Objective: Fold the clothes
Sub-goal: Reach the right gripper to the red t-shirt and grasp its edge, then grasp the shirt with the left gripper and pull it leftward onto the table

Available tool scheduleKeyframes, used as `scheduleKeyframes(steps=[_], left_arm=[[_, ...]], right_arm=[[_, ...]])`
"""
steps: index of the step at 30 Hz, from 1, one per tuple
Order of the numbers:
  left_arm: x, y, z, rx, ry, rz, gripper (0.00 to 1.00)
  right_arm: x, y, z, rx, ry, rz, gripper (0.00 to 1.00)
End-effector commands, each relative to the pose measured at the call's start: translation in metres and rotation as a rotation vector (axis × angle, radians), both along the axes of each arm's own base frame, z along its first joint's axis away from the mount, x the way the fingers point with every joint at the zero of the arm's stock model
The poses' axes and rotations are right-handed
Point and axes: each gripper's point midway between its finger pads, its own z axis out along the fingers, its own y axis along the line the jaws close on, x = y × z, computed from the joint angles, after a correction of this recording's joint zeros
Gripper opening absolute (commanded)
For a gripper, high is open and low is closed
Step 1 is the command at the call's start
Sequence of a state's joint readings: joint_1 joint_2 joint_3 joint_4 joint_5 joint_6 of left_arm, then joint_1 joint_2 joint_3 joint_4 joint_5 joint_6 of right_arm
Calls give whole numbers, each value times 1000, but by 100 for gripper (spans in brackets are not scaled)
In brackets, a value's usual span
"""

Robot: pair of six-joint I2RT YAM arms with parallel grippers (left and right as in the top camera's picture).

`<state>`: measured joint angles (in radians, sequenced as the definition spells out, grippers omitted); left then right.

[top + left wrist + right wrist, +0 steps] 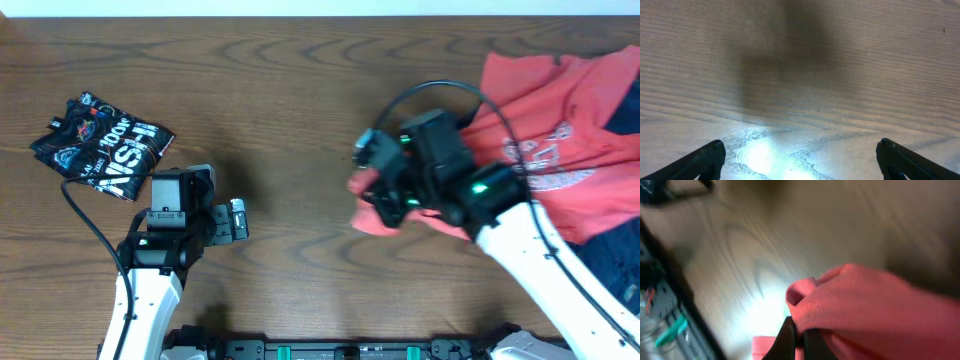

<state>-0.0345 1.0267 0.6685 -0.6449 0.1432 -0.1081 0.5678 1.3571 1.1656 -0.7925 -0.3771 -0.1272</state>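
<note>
Dark wood-grain tabletop (300, 100) carries your orange-red T-shirt (580, 130) at the right, a rumpled heap of soft cotton, not yet folded. Your right gripper (799, 341) is pinched on a bunched edge. Navy cloth (622, 262) peeks from beneath. Far left, the black printed garment (100, 145) looks already folded, and your left gripper (800, 157) hangs spread and empty.

Left end effector (800, 150) spread wide (fingers (700, 160) well apart), right end effector (799, 339) pinched shut

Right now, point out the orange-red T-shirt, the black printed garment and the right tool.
orange-red T-shirt (548, 143): overhead, chest lettering.
black printed garment (105, 147): overhead, its white print.
right tool (799, 339): right wrist, between fingertips.
</note>
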Motion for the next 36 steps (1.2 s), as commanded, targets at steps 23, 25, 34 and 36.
scheduleKeyframes(steps=[23, 25, 34, 36], left_arm=[[21, -57, 17, -378, -6, 75, 98], [17, -70, 5, -399, 56, 82, 98], [-10, -145, -52, -465, 366, 182, 98], [-14, -164, -63, -477, 409, 203, 98]], right_arm=[[80, -87, -5, -114, -67, -574, 99], [79, -115, -1, -127, -52, -643, 99], [68, -201, -12, -194, 66, -872, 99], [66, -211, -13, -201, 82, -901, 99]])
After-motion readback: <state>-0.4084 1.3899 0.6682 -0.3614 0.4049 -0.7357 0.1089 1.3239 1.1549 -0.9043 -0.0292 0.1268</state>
